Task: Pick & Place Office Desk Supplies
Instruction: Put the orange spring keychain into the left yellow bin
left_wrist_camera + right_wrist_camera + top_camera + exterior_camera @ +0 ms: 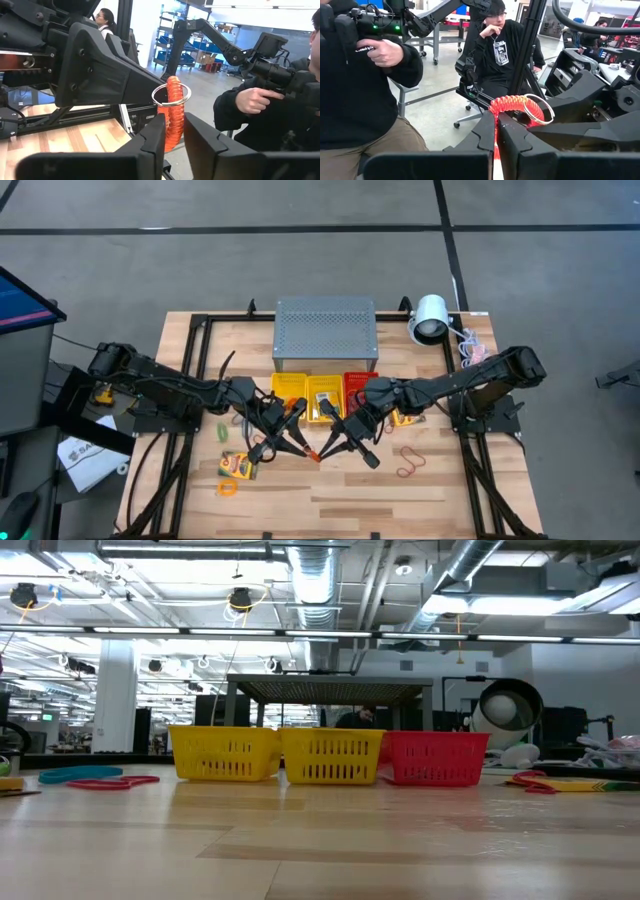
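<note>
Orange coiled cord with a metal ring [171, 111] hangs between both grippers, lifted above the wooden table [400, 500] just in front of the middle yellow basket [325, 393]. Left gripper [300, 448] has its fingers nearly together around one end of the cord. Right gripper [335, 446] is clamped tight on the other end. In front of the baskets and to their left, a yellow-and-green card box [238, 467] and an orange band loop [229, 488] lie on the table.
</note>
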Controlling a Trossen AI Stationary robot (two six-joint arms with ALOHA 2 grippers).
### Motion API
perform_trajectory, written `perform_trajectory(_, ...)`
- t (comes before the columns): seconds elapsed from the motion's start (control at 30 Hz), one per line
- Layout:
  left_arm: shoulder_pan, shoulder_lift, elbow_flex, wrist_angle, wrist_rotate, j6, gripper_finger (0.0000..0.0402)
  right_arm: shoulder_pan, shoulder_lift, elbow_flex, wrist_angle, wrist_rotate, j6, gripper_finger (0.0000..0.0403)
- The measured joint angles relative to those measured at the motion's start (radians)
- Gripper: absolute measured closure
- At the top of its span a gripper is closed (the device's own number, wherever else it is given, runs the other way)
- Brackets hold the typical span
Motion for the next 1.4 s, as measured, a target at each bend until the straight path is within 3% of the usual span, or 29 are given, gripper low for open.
perform_trajectory(0.2,0.001,0.000,0.000,-0.001,0.000,0.016,0.0385,0.000,0.000,0.000,0.000,-0.025,0.000,0.0403)
perform_trajectory(0.43,0.022,-0.001,0.000,-0.022,-0.001,0.018,0.0383,0.003,0.000,0.000,0.009,-0.025,0.003,0.0388)
perform_trajectory(0.67,0.028,-0.001,0.000,-0.047,0.000,0.019,0.0389,0.003,0.000,0.000,0.009,-0.047,0.023,0.0326)
perform_trajectory(1.07,0.030,-0.012,-0.001,-0.048,0.000,0.041,0.0387,0.036,0.000,0.000,0.016,-0.083,0.049,0.0181)
perform_trajectory(1.4,0.046,-0.192,-0.001,-0.295,-0.047,0.092,0.0387,0.024,-0.041,-0.001,-0.044,-0.077,0.083,0.0158)
